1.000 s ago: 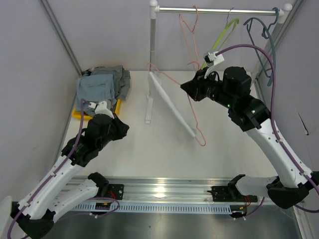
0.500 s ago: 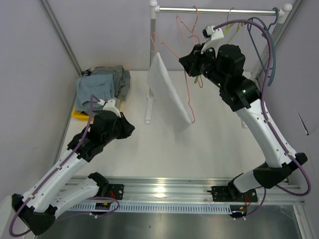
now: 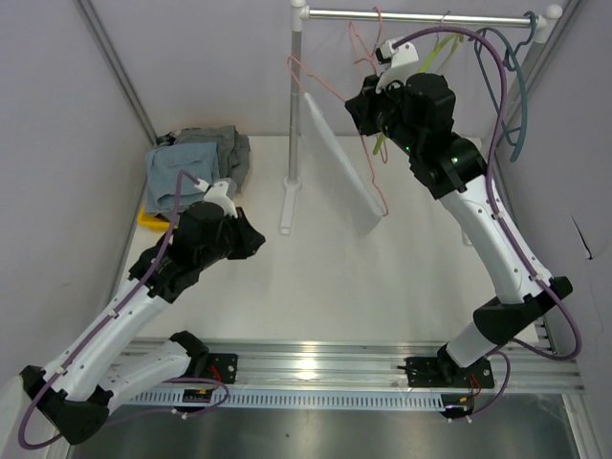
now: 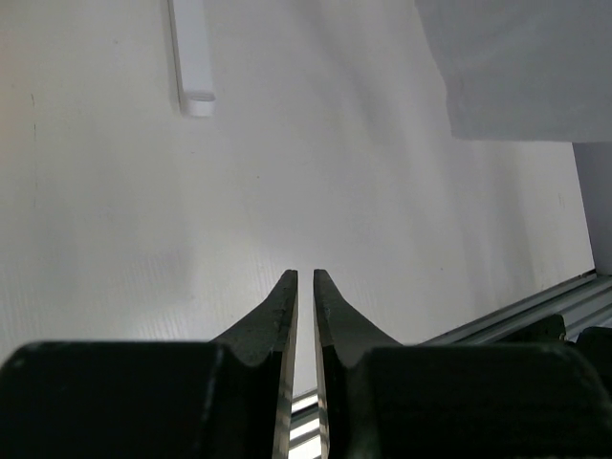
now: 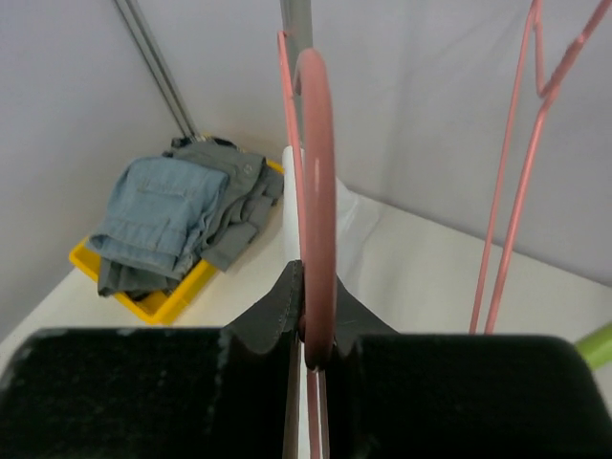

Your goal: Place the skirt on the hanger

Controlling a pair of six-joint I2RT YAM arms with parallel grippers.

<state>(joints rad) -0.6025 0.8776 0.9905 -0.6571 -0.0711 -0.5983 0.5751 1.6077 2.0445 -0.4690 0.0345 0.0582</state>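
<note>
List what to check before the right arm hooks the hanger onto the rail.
1. Right tool shut on pink hanger: ok.
2. White skirt hanging from that hanger: ok.
3. Hook over the rail: not ok, not yet on it.
4. Free rail spot beside the green hanger and teal hanger: cannot tell.
5. Left tool out of the way: ok, shut, empty, well above the table.
</note>
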